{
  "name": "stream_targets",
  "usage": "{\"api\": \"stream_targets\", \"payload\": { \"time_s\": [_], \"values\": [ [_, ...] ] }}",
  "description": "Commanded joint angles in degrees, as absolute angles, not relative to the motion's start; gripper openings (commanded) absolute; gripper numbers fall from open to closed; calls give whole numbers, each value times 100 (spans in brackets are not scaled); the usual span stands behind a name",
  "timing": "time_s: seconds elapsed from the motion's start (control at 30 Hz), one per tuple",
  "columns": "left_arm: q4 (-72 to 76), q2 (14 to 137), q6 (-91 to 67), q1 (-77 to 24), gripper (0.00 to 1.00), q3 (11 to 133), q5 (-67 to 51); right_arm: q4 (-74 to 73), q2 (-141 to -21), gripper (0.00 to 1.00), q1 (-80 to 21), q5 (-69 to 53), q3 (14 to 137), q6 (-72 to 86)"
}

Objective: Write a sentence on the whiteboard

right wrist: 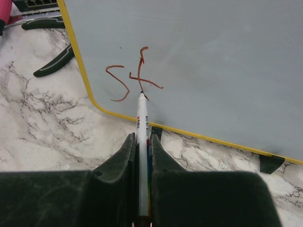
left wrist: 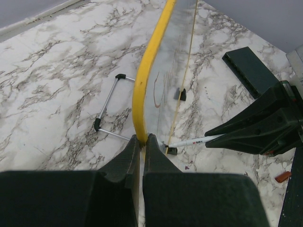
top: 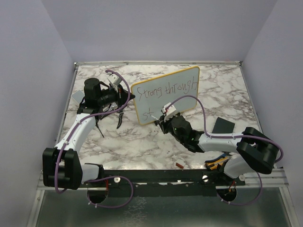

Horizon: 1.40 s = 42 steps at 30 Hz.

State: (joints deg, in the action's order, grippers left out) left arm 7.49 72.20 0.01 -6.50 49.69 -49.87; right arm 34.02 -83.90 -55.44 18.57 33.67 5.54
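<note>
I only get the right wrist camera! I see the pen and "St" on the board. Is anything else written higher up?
Observer: Yes. The top camera shows that the whiteboard has a whole line of writing above your "St". It looks like "Strong throught".
Child: Who holds the board?
Observer: The left gripper does. It is shut on the yellow frame at the board's left edge.
Child: Is anything lying near my arm?
Observer: A small dark square slab lies flat on the table. It is to the right of the right gripper, which holds your marker, and it is apart from the board.
</note>
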Motion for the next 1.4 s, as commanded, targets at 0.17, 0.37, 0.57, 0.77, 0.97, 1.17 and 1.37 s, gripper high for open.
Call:
{"api": "stream_targets", "payload": {
  "time_s": [0.17, 0.37, 0.57, 0.77, 0.97, 1.17, 1.37],
  "values": [
    [824, 7102, 166, -642, 0, 4878, -4852, 3770, -8470, 1, -5537, 2067, 3645, 351],
    [817, 7102, 166, -642, 0, 4878, -4856, 3630, -8492, 1, -5537, 2140, 3522, 445],
    [821, 7102, 165, -636, 0, 4878, -4854, 3432, -8475, 1, -5537, 2020, 3296, 681],
    [818, 7107, 164, -642, 0, 4878, -4856, 3355, -8513, 1, -5537, 2084, 3183, 786],
    [822, 7110, 162, -641, 0, 4878, -4853, 3323, -8586, 0, -5537, 2338, 3242, 801],
    [822, 7119, 167, -640, 0, 4887, -4860, 3431, -8447, 0, -5537, 2656, 3233, 774],
    [819, 7111, 167, -642, 0, 4887, -4861, 3566, -8243, 1, -5537, 2566, 3238, 639]
  ]
}}
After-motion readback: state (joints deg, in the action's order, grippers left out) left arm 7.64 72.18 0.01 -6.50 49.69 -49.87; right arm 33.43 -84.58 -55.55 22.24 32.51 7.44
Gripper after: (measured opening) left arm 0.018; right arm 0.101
